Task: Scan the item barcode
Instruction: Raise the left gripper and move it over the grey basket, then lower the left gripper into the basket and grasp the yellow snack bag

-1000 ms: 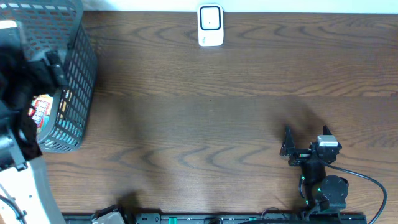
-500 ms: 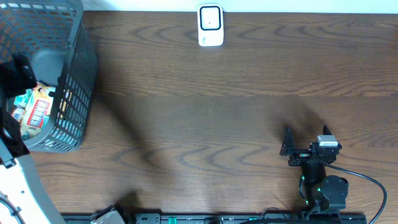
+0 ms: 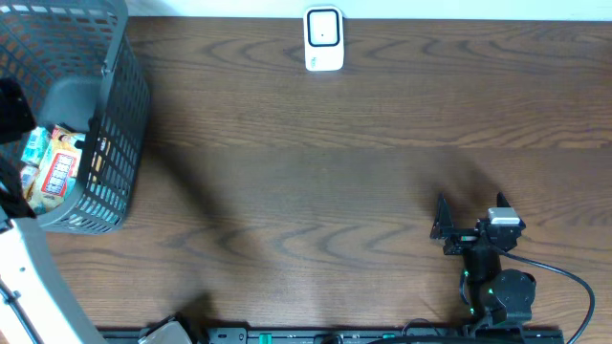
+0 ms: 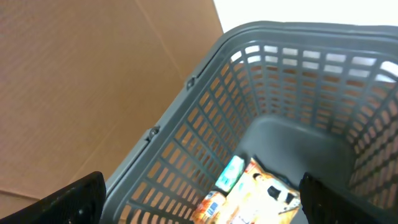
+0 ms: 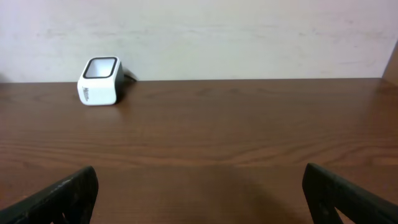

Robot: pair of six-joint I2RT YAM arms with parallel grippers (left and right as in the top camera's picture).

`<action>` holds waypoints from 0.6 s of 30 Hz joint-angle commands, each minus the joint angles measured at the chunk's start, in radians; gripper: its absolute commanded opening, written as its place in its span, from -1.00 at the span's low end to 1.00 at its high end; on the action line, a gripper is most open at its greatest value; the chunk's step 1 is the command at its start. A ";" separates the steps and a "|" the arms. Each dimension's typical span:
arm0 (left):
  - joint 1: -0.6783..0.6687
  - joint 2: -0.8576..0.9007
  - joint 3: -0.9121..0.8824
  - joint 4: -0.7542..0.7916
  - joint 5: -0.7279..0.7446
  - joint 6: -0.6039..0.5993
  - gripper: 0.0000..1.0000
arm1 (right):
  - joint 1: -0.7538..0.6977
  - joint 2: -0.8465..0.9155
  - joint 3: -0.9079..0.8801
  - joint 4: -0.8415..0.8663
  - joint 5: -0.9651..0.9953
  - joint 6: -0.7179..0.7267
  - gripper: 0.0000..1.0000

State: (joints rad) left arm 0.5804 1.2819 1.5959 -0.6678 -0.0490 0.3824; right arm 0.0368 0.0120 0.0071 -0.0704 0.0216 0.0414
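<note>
The left gripper [image 4: 198,208] is wide open and holds nothing, above the grey basket [image 4: 186,124]. An orange packet [image 4: 252,196] lies in the basket, with its long side running from near to far. The right gripper [image 5: 200,202] is wide open and empty, facing the white scanner [image 5: 99,81].

Mesh basket [image 3: 122,105] walls around packets [image 3: 59,170]

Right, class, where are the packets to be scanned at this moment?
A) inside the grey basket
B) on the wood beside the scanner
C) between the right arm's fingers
A: the colourful packets lie inside the grey basket, while the white scanner stands alone, far off.
</note>
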 commanded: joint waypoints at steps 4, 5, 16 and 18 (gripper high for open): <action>0.043 0.053 0.027 0.032 -0.016 0.081 0.95 | 0.004 -0.005 -0.002 -0.004 -0.002 0.010 0.98; 0.051 0.063 0.027 0.039 -0.016 0.082 0.95 | 0.004 -0.005 -0.002 -0.004 -0.002 0.010 0.99; 0.084 0.199 0.027 -0.013 -0.011 0.081 0.95 | 0.004 -0.005 -0.002 -0.004 -0.002 0.010 0.98; 0.084 0.222 0.027 -0.026 -0.012 0.081 0.95 | 0.004 -0.005 -0.002 -0.004 -0.002 0.010 0.99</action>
State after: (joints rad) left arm 0.6598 1.4628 1.6009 -0.6788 -0.0586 0.4496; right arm 0.0372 0.0120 0.0071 -0.0704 0.0216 0.0414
